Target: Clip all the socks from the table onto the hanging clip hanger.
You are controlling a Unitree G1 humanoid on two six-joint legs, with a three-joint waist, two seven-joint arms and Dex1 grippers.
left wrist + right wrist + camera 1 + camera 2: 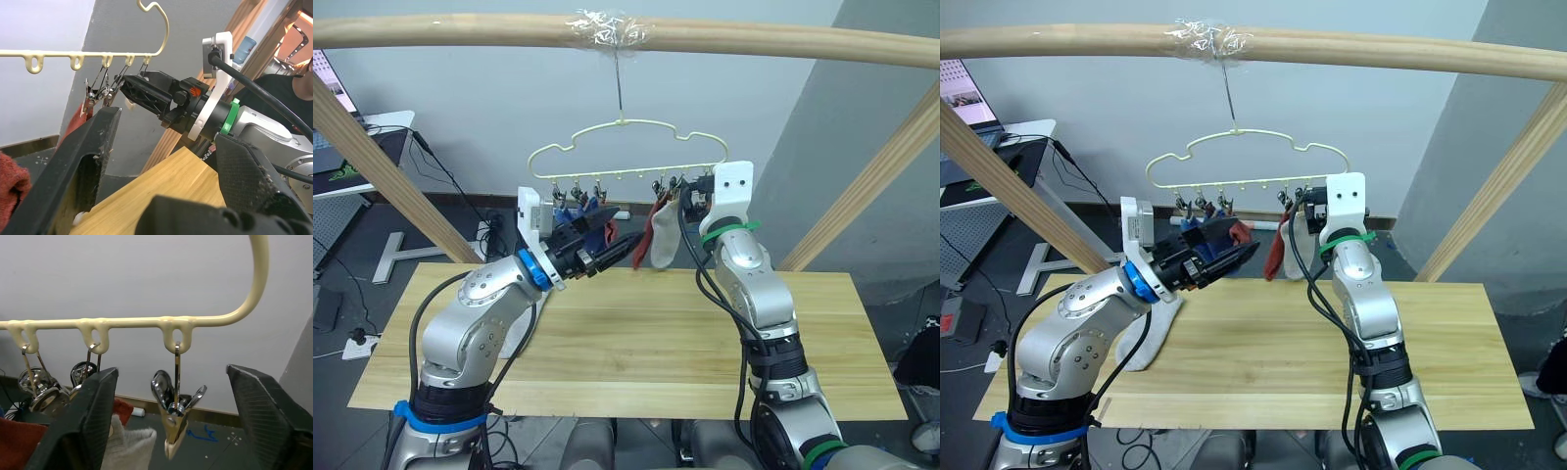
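Note:
The pale yellow-green clip hanger (626, 147) hangs by its hook from the wooden bar. A light grey sock (663, 245) and a rust red sock (1276, 253) dangle from clips right of its middle. Blue and red socks (1214, 231) hang at the left clips. My left gripper (625, 247) is open just below those clips, and a red sock (12, 183) lies outside one finger. My right gripper (171, 426) is open at the hanger's right end, with an empty metal clip (174, 418) between its fingers. One light grey sock (1157, 328) lies on the table (646, 343) under my left arm.
A thick round wooden bar frame (754, 39) crosses overhead, with slanted legs at both sides. A small white desk with a laptop (342, 147) stands at the far left. A person (293, 93) sits behind the right arm. Cables lie on the floor behind the table.

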